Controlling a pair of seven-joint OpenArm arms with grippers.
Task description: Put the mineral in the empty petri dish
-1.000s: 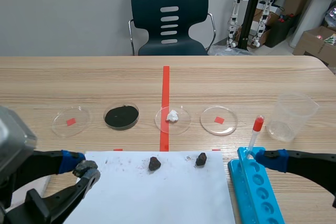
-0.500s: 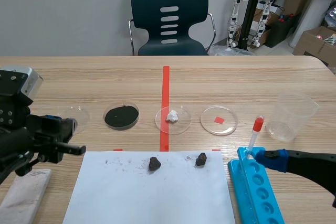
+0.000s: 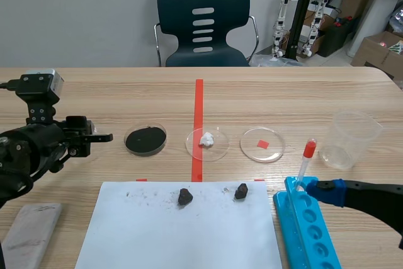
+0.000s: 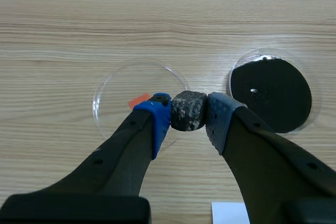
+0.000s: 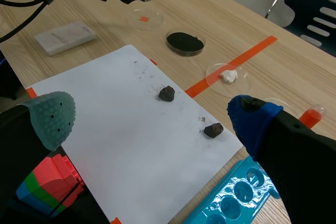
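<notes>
while the left gripper (image 4: 188, 113) pinches the mineral (image 4: 189, 109) across its middle over the edge of the empty petri dish (image 4: 118, 90), the lump looks hard, rough, fairly dense, unlikely to slip.

A robotics lab: petri dishes (image 3: 262, 145), a blue tube rack (image 3: 313, 231), a beaker (image 3: 350, 138), small humanoid robots (image 3: 284, 17) behind.

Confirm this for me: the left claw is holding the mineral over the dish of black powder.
Not right: the left claw is holding the mineral over the rim of the empty petri dish; the dish of black powder lies beside it. The left wrist view shows this.
</notes>
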